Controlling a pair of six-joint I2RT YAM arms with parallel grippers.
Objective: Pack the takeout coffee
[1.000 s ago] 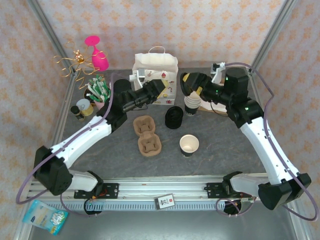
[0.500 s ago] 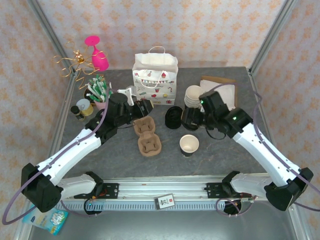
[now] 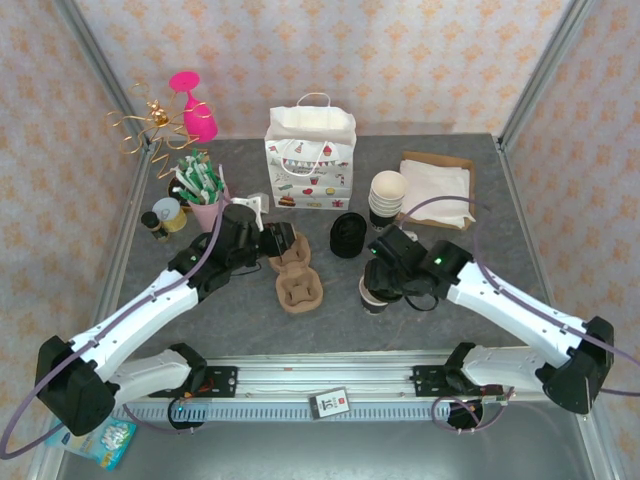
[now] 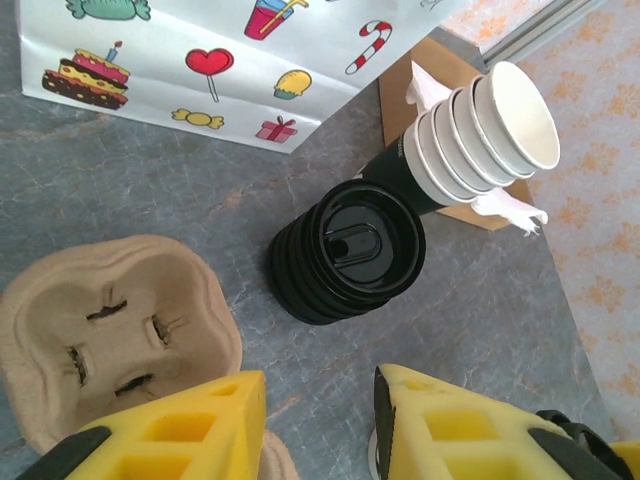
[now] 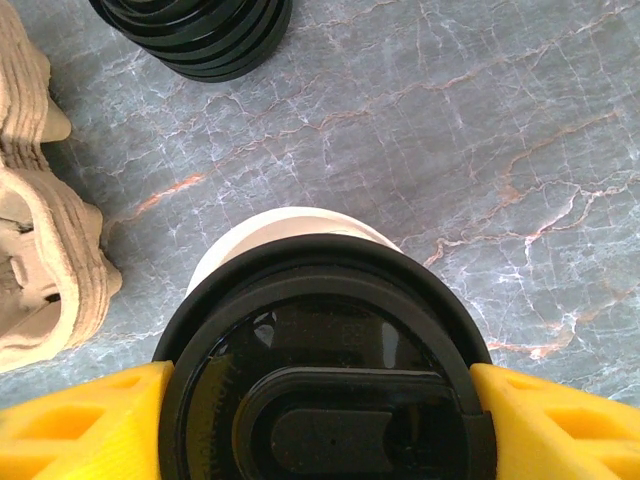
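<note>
right gripper (image 5: 325, 425) carried black lid (image 5: 325, 335) over cup (image 5: 285, 225), left gripper (image 4: 320, 425) came down over carrier

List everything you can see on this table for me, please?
gift bag: one, white with party prints, far middle
stacked cups: one stack, cream-rimmed, right of the bag
loose lids: one stack, black, beside those cups
cup carrier: layered stack, tan, table centre
paper cup: one, cream inside, under the held lid
black lid: one, over that cup
napkins: white pile, far right
pink cup: one, far left
left gripper: yellow fingers, open, over the carrier
right gripper: yellow fingers, shut on black lid
</note>
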